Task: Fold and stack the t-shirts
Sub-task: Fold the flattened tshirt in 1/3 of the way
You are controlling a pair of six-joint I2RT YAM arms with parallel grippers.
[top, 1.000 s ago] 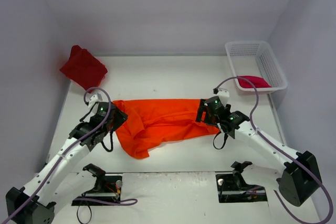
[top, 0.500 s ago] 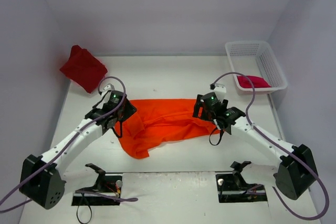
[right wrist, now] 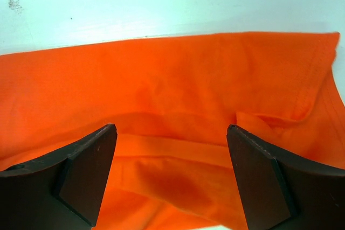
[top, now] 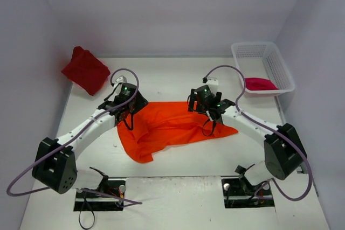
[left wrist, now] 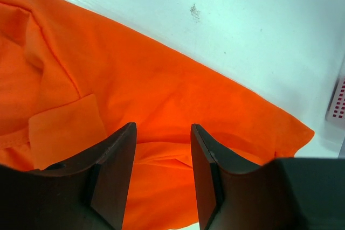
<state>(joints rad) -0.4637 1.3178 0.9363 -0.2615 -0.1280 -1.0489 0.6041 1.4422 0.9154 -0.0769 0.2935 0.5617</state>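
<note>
Both end effectors over the orange t-shirt's far edge: the pinch is the risky part

On the tabletop point(top: 178, 74) the orange t-shirt point(top: 167, 127) lies mid-surface, flat along its far edge but bunched and doubled toward the near-left. If I pinch through that doubled cloth I would likely lift two layers and drag a crooked fold. The dark red t-shirt point(top: 85, 70) sits heaped at the far-left corner, and the crimson-pink t-shirt point(top: 260, 83) lies in the white basket point(top: 280, 68) at the far-right corner, both well apart. My left end effector point(left wrist: 160, 138) hangs narrowly parted over a loose flap, holding nothing, and could catch the flap instead of the hem. My right end effector point(right wrist: 171, 133) stands wide and empty over a raised ridge of cloth. Closing unevenly would skew the shirt.
</note>
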